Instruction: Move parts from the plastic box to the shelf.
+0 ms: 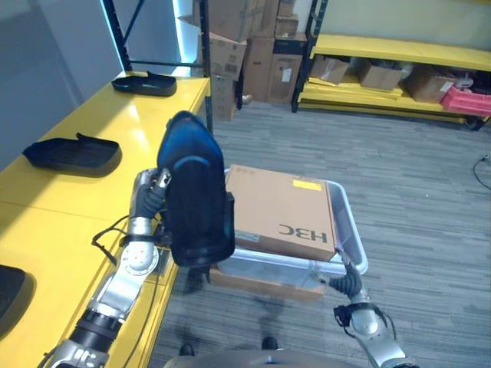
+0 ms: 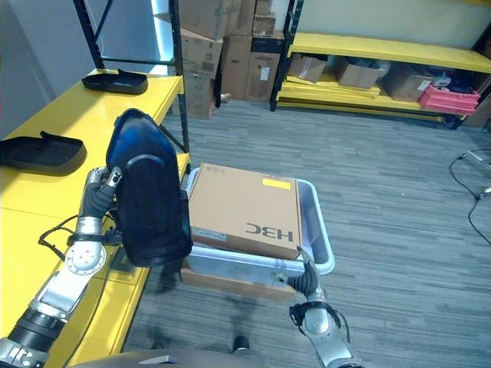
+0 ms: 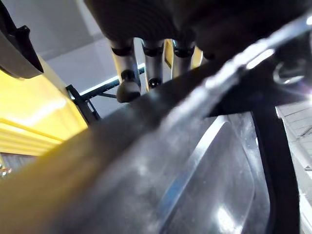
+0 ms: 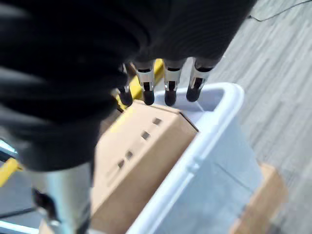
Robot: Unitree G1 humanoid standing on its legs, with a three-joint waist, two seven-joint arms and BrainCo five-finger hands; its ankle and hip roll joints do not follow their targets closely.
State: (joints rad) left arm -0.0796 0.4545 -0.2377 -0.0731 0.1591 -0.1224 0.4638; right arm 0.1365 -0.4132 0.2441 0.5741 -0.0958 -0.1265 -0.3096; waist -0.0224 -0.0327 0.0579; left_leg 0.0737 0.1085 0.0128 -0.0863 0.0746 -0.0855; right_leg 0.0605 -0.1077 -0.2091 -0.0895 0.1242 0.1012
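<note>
A large black plastic part [image 1: 196,192] stands upright in the air between the yellow shelf [image 1: 92,199] and the plastic box [image 1: 349,230]. My left hand [image 1: 149,193] grips its left edge; in the left wrist view its fingers [image 3: 127,73] curl over the part's rim [image 3: 170,161]. A flat cardboard box [image 1: 280,211] lies across the top of the grey plastic box. My right hand [image 1: 349,285] hangs low by the box's near right corner, fingers [image 4: 165,85] relaxed above the rim [image 4: 209,131], holding nothing.
Three other black parts lie on the yellow shelf [image 1: 73,153] [image 1: 144,83] [image 1: 11,291]. A black rack post [image 1: 205,69] stands at the shelf's far corner. Cardboard boxes [image 1: 253,46] and yellow racking [image 1: 399,54] line the back. A brown board [image 1: 261,280] lies under the plastic box.
</note>
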